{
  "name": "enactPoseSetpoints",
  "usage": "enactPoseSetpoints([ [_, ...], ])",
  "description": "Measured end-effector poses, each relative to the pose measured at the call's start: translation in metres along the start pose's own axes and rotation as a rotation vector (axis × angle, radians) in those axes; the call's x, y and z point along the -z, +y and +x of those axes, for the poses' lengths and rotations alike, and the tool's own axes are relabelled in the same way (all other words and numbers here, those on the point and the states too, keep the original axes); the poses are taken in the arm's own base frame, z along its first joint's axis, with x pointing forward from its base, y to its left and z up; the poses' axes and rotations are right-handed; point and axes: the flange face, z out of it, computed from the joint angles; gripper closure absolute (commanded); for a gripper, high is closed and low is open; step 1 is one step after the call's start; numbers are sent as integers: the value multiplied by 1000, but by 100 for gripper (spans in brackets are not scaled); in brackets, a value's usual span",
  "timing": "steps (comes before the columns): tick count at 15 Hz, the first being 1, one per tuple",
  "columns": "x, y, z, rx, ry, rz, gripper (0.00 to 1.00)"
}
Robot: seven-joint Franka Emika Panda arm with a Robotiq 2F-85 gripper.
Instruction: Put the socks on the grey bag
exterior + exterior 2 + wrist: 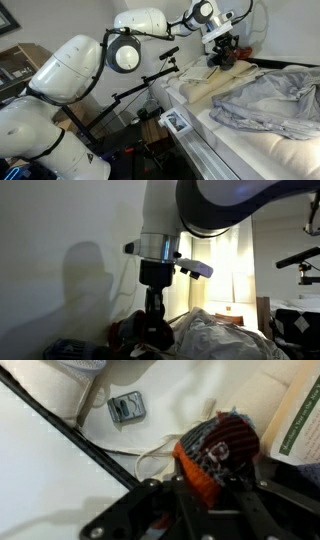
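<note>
Up close in the wrist view, a single sock [215,450] filled the middle of the picture. It was orange-red with dark stripes, bunched into a soft lump. The black jaws were closed most of the way around it, pinching it from both sides, so the sock was held clear of the pale surface underneath.

In both exterior views the grey bag [275,105] [225,338] lay crumpled and slightly shiny, spread out on what looked like a white mattress [235,150]. A cream cloth [215,82] lay just beside the grey bag, touching its edge on the side nearer the robot. The jaws hung over that cream cloth, near the grey bag but not above it, so the sock they carried was not yet on the bag. I could not make out a second sock with any certainty.

The white robot arm [70,70] [230,205] reached toward the grey bag from well away, its big rounded joints filling much of the foreground in an exterior view. A thin black stand [140,90] stood below the arm, well apart from the grey bag.

Elsewhere in the wrist view, a black rod [70,430] ran slantwise across the pale surface, a small grey plate [126,407] sat beyond it, and a book with pale lettering on a green band [303,415] showed at the edge, just beside the sock.
</note>
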Motion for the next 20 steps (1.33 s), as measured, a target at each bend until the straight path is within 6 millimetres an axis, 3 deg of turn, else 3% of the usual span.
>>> enactPoseSetpoints([
  [5, -18, 1, -9, -85, -44, -11, 93],
  [6, -26, 0, -12, -95, -53, -10, 74],
  [9, -49, 0, -23, -112, -86, 5, 74],
  [12, -49, 1, -25, -113, -89, 7, 74],
  [13, -47, 1, -25, -114, -88, 6, 93],
  [20, -53, -8, -21, -67, -55, -7, 93],
])
